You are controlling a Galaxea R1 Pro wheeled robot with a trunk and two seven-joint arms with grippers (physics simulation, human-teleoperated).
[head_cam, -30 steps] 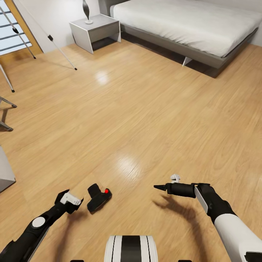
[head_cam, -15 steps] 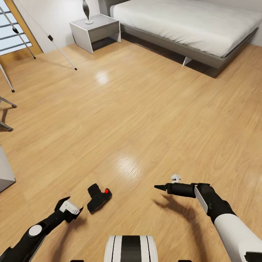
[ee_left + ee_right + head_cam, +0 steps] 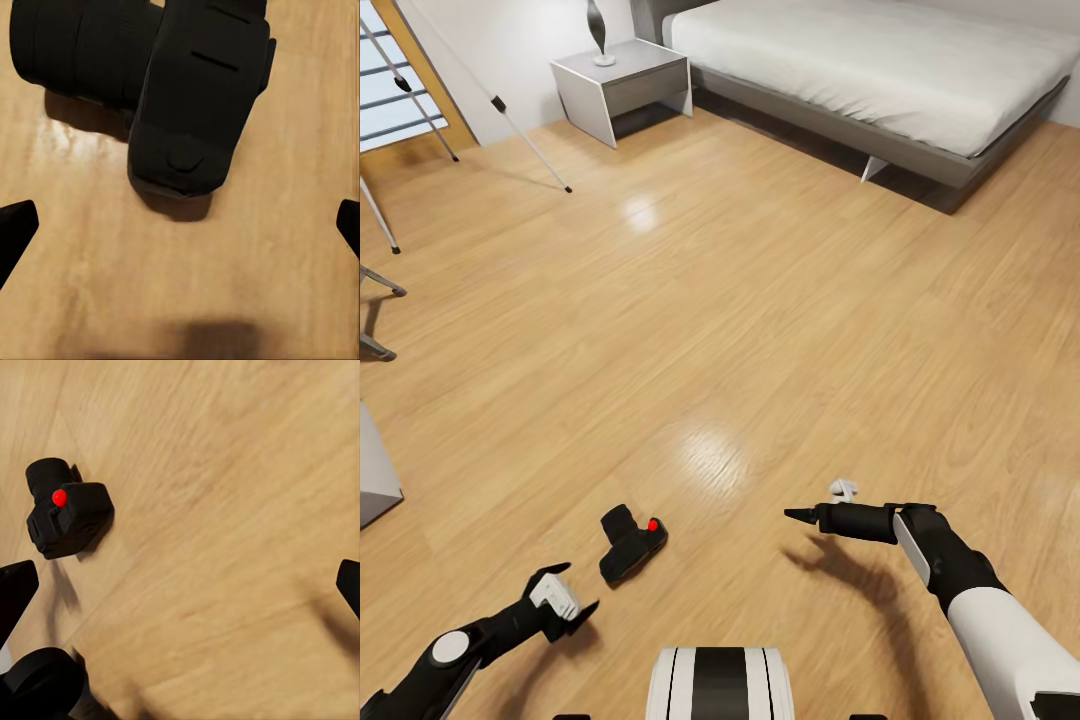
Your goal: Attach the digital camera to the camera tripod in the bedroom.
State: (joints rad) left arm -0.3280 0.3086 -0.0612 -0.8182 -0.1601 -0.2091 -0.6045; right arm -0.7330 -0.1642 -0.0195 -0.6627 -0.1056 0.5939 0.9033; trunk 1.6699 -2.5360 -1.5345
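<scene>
Wood floor [image 3: 760,330] bears the digital camera [image 3: 632,543] (bed [image 3: 880,70] well apart).

Matt black digital camera [image 3: 632,543] lies on glossy wood floor [image 3: 760,320].

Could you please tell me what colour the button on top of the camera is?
Red, on the black camera; clearest in the right wrist view.
</scene>
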